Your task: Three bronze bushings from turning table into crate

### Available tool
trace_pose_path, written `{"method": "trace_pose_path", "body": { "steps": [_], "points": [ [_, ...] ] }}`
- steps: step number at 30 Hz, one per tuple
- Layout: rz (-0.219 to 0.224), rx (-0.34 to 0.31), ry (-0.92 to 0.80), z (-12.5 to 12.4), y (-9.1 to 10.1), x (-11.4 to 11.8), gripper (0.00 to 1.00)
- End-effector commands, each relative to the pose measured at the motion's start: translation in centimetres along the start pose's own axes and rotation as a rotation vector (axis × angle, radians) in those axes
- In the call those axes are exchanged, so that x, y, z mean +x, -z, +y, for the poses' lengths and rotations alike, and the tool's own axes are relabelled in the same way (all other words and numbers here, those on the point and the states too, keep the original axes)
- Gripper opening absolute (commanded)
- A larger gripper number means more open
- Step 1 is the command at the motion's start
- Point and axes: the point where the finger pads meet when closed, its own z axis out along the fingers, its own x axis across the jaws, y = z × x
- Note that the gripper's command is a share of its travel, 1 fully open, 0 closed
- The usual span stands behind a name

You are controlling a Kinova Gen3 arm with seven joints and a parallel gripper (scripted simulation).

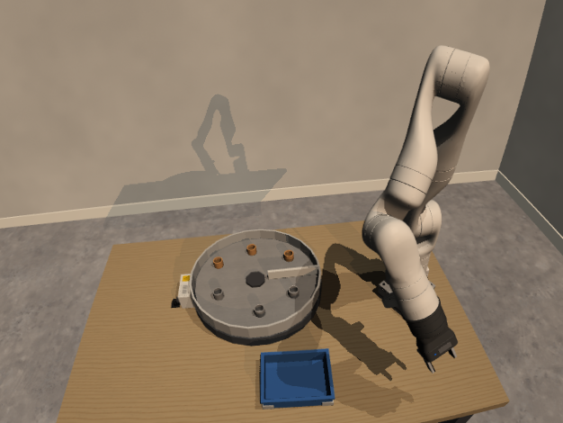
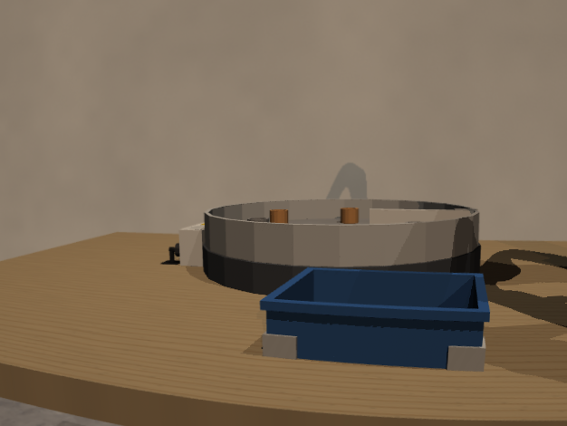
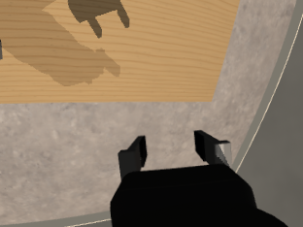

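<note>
Three bronze bushings stand upright on the turning table (image 1: 236, 298) (image 2: 315, 243), inside its raised rim. In the top view, the first bronze bushing (image 1: 218, 262) is at the upper left of the disc, the second bronze bushing (image 1: 251, 249) is near the top of the disc, and the third bronze bushing (image 1: 289, 256) is at its upper right. Three grey bushings occupy the lower half of the same disc: one grey bushing (image 1: 218, 292) at left, another grey bushing (image 1: 259, 311) at the bottom, and a further grey bushing (image 1: 293, 290) at right. All six units are apart from one another. A dark hub (image 1: 254, 279) marks the disc centre; a pale bar (image 1: 290, 273) (image 2: 412, 216) extends from near the hub to the right-hand rim, between the upper-right bronze unit and the right-hand grey unit.

The blue crate (image 1: 296, 402) (image 2: 375, 312) is located at the lower centre of the top view, below the turning table and apart from it. Its interior contains no bushing in the top view. A white box (image 1: 183, 291) (image 2: 190, 245) adjoins the left side of the turning table.

The gripper (image 1: 442, 361) (image 3: 170, 143) is positioned at the lower right of the top view, well apart from the crate. Its fingers are spread and released, with nothing between them.
</note>
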Motion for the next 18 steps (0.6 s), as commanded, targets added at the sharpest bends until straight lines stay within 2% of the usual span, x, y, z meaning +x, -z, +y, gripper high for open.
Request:
{"method": "trace_pose_path", "body": {
  "steps": [1,17,18],
  "points": [
    [0.0,-0.001,0.001,0.05,0.03,0.0,1.0],
    [0.0,-0.001,0.001,0.05,0.03,0.0,1.0],
    [0.0,-0.001,0.001,-0.45,1.0,-0.48,1.0]
  ]
}}
